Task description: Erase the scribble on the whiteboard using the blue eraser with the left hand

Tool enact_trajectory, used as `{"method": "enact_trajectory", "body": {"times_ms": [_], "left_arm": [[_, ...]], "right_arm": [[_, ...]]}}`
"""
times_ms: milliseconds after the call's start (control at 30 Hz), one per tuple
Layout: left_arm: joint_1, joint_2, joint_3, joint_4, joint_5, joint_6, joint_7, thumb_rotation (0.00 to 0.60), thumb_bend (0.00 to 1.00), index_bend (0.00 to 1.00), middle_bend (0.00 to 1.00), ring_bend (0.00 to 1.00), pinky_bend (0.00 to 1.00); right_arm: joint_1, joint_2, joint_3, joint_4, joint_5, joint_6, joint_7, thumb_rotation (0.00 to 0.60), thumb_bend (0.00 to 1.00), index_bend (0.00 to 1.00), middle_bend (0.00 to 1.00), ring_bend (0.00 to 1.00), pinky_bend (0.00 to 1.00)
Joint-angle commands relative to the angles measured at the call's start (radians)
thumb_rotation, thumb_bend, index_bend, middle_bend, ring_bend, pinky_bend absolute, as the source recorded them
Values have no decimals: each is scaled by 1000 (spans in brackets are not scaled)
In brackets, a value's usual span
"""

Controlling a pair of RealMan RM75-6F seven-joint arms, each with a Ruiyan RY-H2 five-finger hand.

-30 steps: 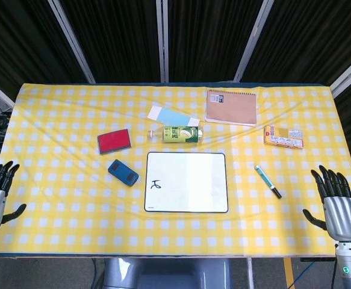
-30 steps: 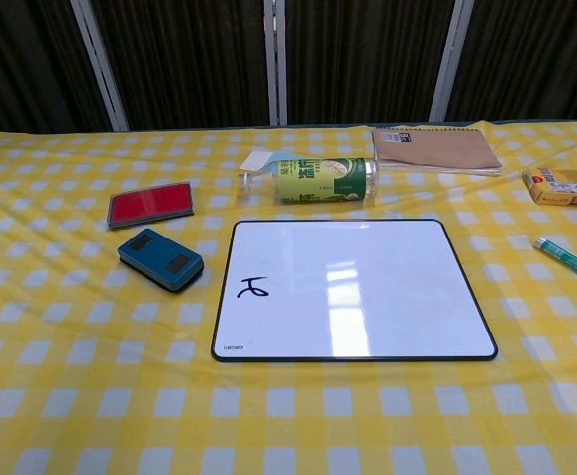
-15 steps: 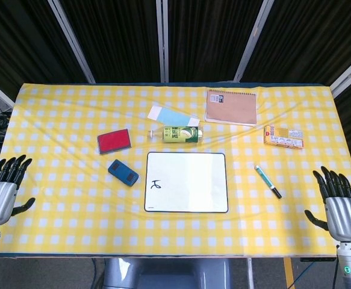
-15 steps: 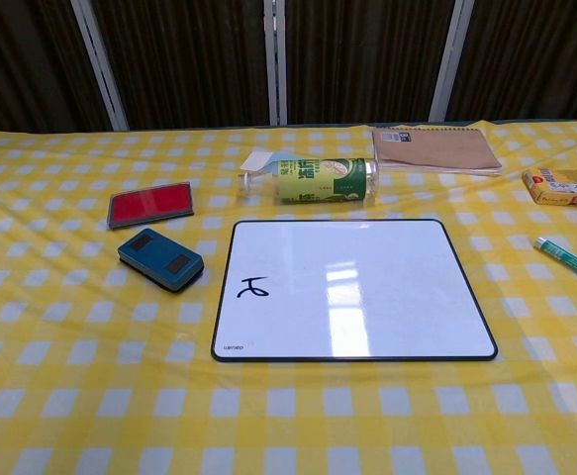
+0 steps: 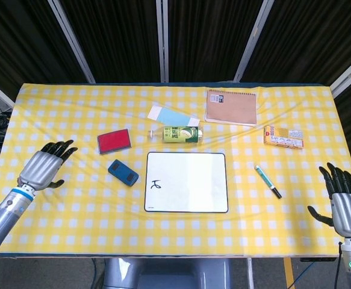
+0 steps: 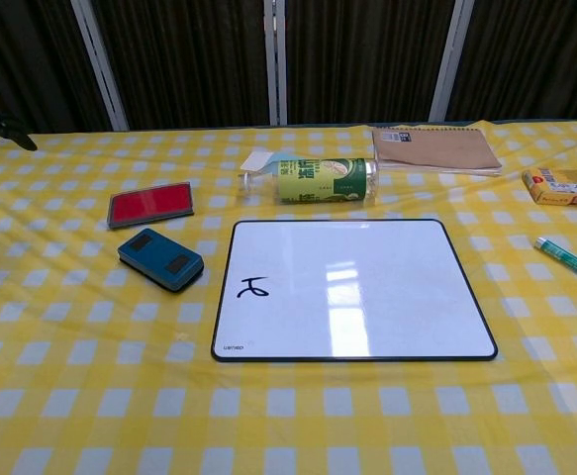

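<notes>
The blue eraser [image 5: 123,173] [image 6: 160,259] lies on the yellow checked cloth just left of the whiteboard [image 5: 193,189] [image 6: 367,297]. A small black scribble [image 5: 156,185] [image 6: 252,289] sits near the middle of the board's left edge. My left hand [image 5: 45,164] hovers over the cloth well left of the eraser, empty, fingers apart and pointing toward the red pad; only its fingertips [image 6: 1,127] show at the chest view's left edge. Over the table's right front corner hangs my right hand [image 5: 342,201], empty with spread fingers.
A red pad [image 5: 114,140] [image 6: 150,203] lies behind the eraser. A green bottle [image 5: 178,133] [image 6: 318,181] lies on its side above the board. A brown notebook [image 5: 231,106], a yellow box [image 5: 283,136] and a marker [image 5: 267,181] occupy the right half.
My left hand has come down from beside the table's left front corner and moved in over the cloth toward the eraser. The right hand has shifted slightly.
</notes>
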Motion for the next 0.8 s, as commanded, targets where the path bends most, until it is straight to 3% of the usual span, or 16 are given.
{"method": "enact_trajectory", "body": {"times_ms": [33,333,800], "left_arm": [[-57,-30,-7,34,-35,-62,38,600,226,163,12,106,152],[-160,-120,9,87,-75,-159,137,600,241,176,15,108,153],[-259,-294,26,153,-179,-172,258,600,246,247,68,136,168]], "right_arm": [[1,0,2,3,6,-6,11,600,80,88,0,0,0],[-1,9,9,8,22,-12,44,600,80,89,0,0,0],[-9,33,23,19,37,-6,124,600,79,94,0,0,0]]}}
